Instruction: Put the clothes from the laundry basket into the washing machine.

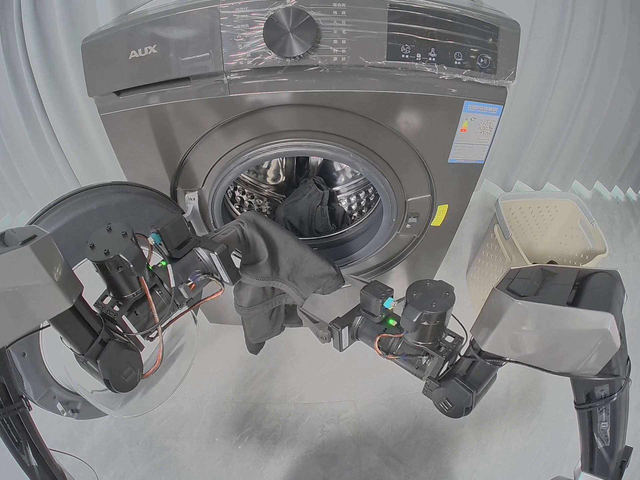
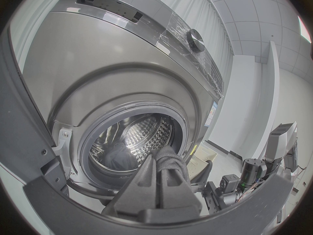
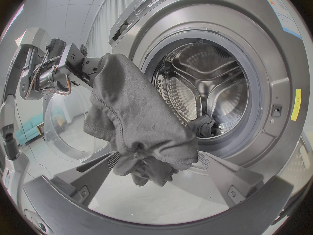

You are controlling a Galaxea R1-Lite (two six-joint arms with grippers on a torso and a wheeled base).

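Pinching the dark garment (image 1: 277, 261), left gripper (image 2: 159, 167); right gripper (image 3: 156, 157) spread wide beneath it.

The tips of the left claw (image 2: 160, 167) are buried in the dark garment (image 1: 283, 265), and most of that garment is hidden behind the claw's fingers (image 2: 140, 186) in the left wrist view. The fingertips of the right claw (image 3: 156, 159) are partly covered by the hanging cloth. The dark clothes (image 1: 313, 205) inside the washing machine (image 1: 167, 135) are partly masked by the held garment. The laundry basket (image 1: 533, 225) is screened low down by the right arm (image 1: 547, 328), so its floor is hidden, and it is cut off at the edge of the right wrist view. The door (image 1: 100, 201) is overlapped by the left arm (image 1: 120, 281). The print on the panel (image 1: 440, 41) is too small to be read.
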